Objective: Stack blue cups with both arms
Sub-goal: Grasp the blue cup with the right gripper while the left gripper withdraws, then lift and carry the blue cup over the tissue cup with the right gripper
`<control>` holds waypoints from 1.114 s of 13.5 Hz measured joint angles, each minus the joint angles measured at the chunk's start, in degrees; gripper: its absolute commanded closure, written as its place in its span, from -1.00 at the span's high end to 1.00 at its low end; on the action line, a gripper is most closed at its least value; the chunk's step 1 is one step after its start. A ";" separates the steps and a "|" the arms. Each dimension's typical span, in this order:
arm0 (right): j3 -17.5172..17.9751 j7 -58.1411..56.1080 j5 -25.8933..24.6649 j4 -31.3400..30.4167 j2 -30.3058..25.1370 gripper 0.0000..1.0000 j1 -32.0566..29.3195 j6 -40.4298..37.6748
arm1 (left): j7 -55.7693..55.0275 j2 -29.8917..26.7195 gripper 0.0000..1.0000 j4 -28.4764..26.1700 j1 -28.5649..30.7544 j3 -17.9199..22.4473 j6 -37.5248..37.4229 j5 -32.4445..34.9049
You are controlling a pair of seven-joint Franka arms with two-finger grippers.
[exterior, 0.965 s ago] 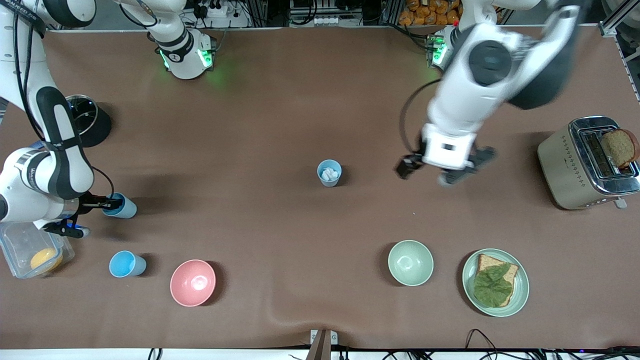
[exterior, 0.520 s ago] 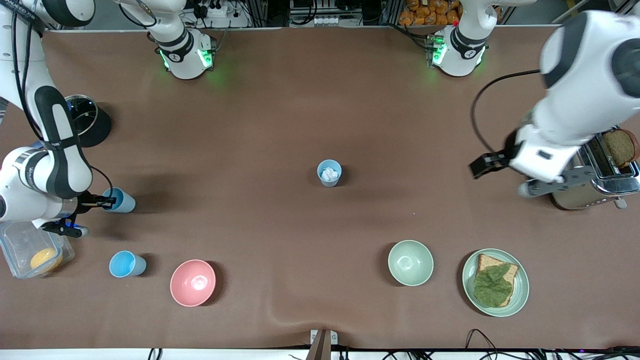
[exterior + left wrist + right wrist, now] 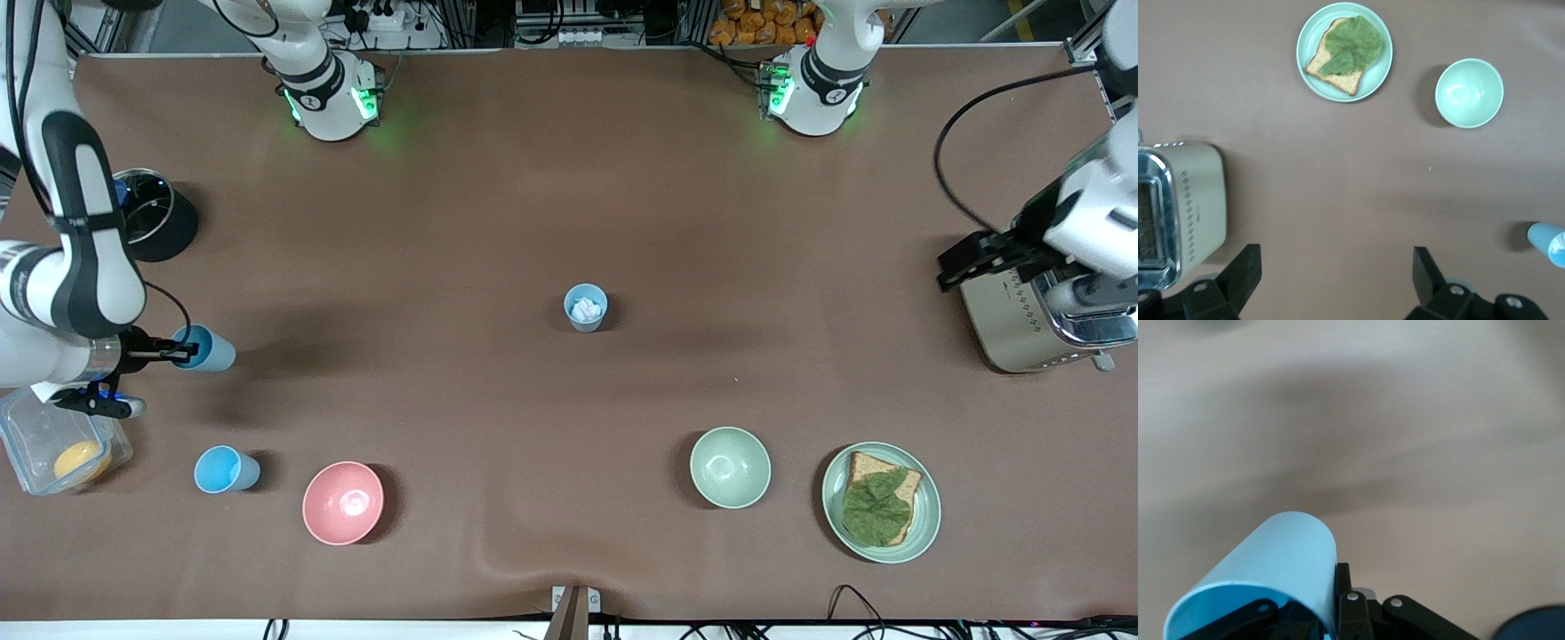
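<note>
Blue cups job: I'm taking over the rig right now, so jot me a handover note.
Right gripper: shut on a bright blue cup, raised at the right arm's end.
Left gripper: open, empty, beside the toaster.
Second bright blue cup stands beside the pink bowl; the grey-blue cup at mid-table holds something white.
Done: one cup gripped. Left: all stacking.

Left tool (image 3: 1022, 276) now over the toaster (image 3: 1013, 324), away from mid-table; right tool's (image 3: 151, 373) cup (image 3: 204, 348) slightly shifted.
</note>
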 measured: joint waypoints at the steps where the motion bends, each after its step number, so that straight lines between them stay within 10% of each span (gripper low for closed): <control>1: 0.84 3.37 1.11 0.04 -1.75 -1.00 2.20 -1.57 | 0.00 -0.55 1.00 -0.08 -0.16 -0.07 -0.95 0.00; 15: 2.63 60.50 11.83 0.96 -2.19 -1.00 37.73 10.08 | 0.01 -2.74 1.00 -2.69 -0.28 -0.11 -1.83 -0.41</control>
